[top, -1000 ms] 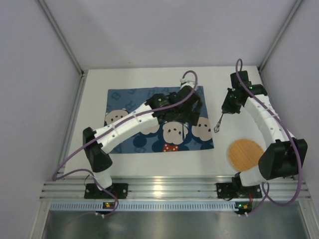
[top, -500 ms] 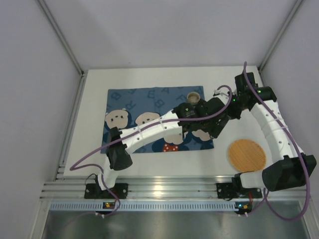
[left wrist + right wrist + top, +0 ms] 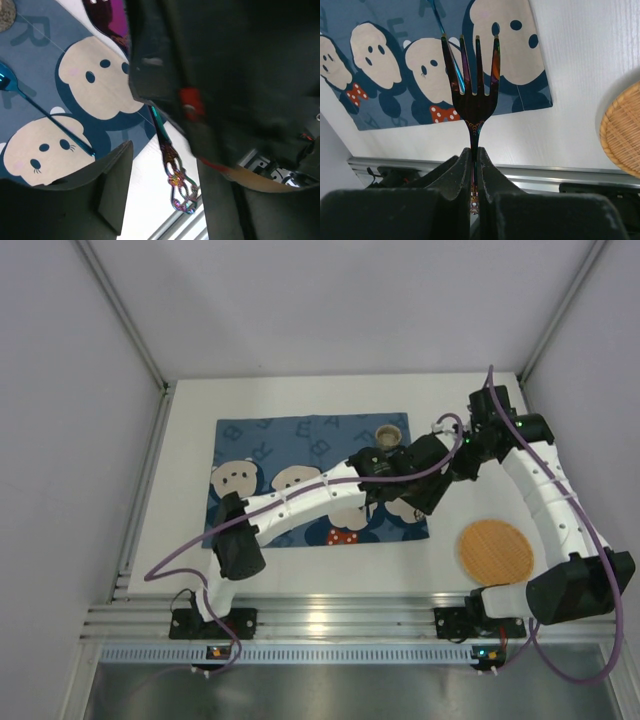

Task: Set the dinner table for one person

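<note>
The dinner table (image 3: 300,565) is a plain white top lying beneath both grippers, with its ribbed metal rail (image 3: 340,618) behind them by the arm bases. Most of the top under the left arm is covered by a blue cartoon placemat (image 3: 260,440).

The right gripper (image 3: 474,152) is clamped tight on the handle of a dark rainbow-tinted fork (image 3: 472,95). The tines point straight ahead of its fingers, out over the placemat's corner, and the fork is held clear of the table.

The left gripper (image 3: 162,160) sits right up against the right one, just on its placemat side. Its fingers (image 3: 116,187) are spread apart, and the fork's ornate handle end shows in the gap between them. Whether either finger touches the handle cannot be told.

Below and beside the left gripper a blue spoon (image 3: 50,117) lies flat on the placemat. Beyond both grippers a small tan cup (image 3: 388,433) stands near the placemat's far edge. Back toward the right arm's base, a round woven mat (image 3: 494,550) lies on the bare table, apart from the placemat.
</note>
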You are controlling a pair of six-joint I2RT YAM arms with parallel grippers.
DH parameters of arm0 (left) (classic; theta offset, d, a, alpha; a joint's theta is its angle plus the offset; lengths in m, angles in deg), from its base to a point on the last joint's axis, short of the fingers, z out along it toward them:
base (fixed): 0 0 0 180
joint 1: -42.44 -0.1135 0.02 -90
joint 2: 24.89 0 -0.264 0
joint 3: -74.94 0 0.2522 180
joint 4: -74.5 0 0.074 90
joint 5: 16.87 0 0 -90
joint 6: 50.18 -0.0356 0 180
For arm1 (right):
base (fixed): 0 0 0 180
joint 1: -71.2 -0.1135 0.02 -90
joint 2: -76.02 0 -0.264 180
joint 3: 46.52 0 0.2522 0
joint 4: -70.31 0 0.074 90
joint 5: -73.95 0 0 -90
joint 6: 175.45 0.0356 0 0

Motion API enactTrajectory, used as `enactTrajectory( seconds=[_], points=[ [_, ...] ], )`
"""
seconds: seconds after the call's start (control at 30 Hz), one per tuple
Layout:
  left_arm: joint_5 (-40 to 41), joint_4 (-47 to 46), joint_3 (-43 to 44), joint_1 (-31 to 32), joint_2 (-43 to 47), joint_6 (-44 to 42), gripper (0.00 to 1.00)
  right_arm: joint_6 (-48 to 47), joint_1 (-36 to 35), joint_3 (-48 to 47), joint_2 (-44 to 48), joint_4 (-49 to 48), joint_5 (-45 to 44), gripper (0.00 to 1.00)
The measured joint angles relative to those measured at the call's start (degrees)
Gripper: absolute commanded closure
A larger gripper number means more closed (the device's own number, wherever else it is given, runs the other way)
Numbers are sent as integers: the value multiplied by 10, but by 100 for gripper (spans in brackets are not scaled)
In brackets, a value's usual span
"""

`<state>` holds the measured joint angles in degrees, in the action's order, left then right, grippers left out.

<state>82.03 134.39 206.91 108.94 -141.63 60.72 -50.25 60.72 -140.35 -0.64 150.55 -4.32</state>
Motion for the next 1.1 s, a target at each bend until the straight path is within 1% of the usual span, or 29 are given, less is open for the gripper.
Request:
enactTrajectory(
  seconds=[0.07, 0.13, 0.23, 0.27, 0.3, 0.33, 0.37, 0.4, 0.53, 0.57, 0.6, 0.63, 0.67, 0.7, 0.77, 0.83, 0.97, 1.1],
  points=[
    [-10, -4, -10, -9, 0, 2, 46, 1, 0, 0, 0, 0, 4, 100],
    [-21, -6, -14, -17, 0, 2, 54, 4, -1, 0, 0, -1, 7, 100],
    [-34, -15, -14, -20, 0, 1, 60, 10, -1, -2, 0, -8, 6, 100],
    [-36, -18, -14, -20, 0, 4, 65, 10, -1, -3, 0, -9, 6, 100],
    [-39, -21, -14, -20, 0, 3, 79, 11, -1, -4, 0, -10, 5, 100],
    [-40, -23, -14, -20, 0, 3, 89, 12, -1, -5, 0, -12, 3, 100],
    [-37, -22, -14, -20, 0, 6, 97, 11, -1, -5, -1, -11, 2, 100],
    [-34, -20, -14, -22, 0, 4, 100, 12, -1, -5, -1, -9, -2, 100],
    [-40, -15, -15, -36, 0, 9, 100, 19, -2, -6, -1, -16, -4, 100],
    [-43, -16, -16, -38, 0, 12, 100, 19, -2, -6, -1, -20, -4, 98],
    [-49, -20, -18, -41, 0, 14, 100, 19, -2, -6, -1, -21, -3, 90],
    [-55, -26, -24, -44, 1, 16, 100, 19, -2, -6, -1, -23, -4, 74],
    [-62, -36, -35, -47, 5, 18, 100, 20, -2, -6, -2, -24, -2, 44],
    [-62, -45, -55, -51, 9, 26, 100, 18, -3, -6, -3, -23, 7, 1],
    [-73, -54, -84, -69, 24, 34, 100, 1, -2, -8, -5, -9, -14, 0],
    [-89, -70, -130, -95, 51, 41, 100, 1, -2, -18, -14, -4, -4, 0],
    [-125, -106, -266, -147, 121, 56, 100, -7, -14, -68, -27, -5, 14, 0],
    [-169, -115, -409, -208, 198, 61, 100, -17, -14, -104, -27, -7, 17, 0]
  ],
)
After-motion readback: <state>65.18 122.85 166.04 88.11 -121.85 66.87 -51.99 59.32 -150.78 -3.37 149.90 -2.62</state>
